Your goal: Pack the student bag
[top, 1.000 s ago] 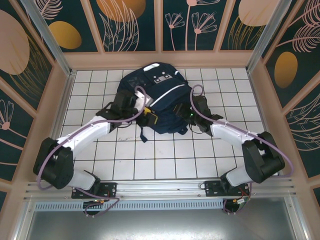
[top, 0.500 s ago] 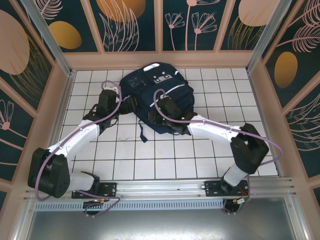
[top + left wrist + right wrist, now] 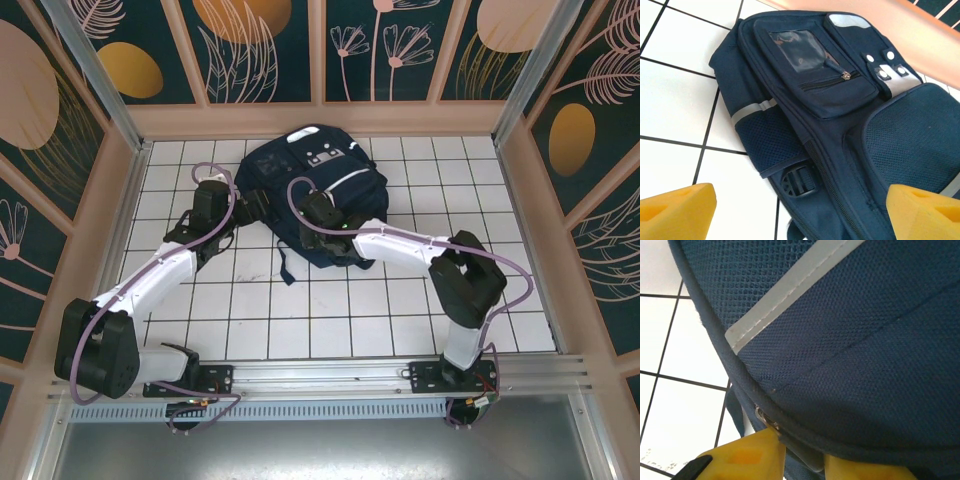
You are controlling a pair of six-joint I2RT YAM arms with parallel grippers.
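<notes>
The student bag (image 3: 300,165), navy with a thin white stripe and grey patches, lies flat on the white tiles at the back centre. My left gripper (image 3: 232,200) hovers at the bag's left side, open. In the left wrist view its yellow fingertips (image 3: 677,212) stand wide apart over the bag's side buckle (image 3: 797,180) and zip, gripping nothing. My right gripper (image 3: 308,212) reaches across the bag's near-left edge. In the right wrist view the right gripper (image 3: 805,460) has its yellow fingers (image 3: 755,455) closing around a grey tab (image 3: 807,457) under the bag's piped rim (image 3: 740,380), next to a metal zip piece.
Peach side walls (image 3: 110,200) and a back wall fence in the tiled floor (image 3: 330,310). A black strap (image 3: 285,268) trails from the bag's near-left corner onto the tiles. The right arm's forearm (image 3: 400,245) lies over the bag's near-right part.
The right arm swung left across the bag to its near-left edge and its jaws narrowed onto the tab. The left gripper pulled back off the bag to its left side and opened wide.
</notes>
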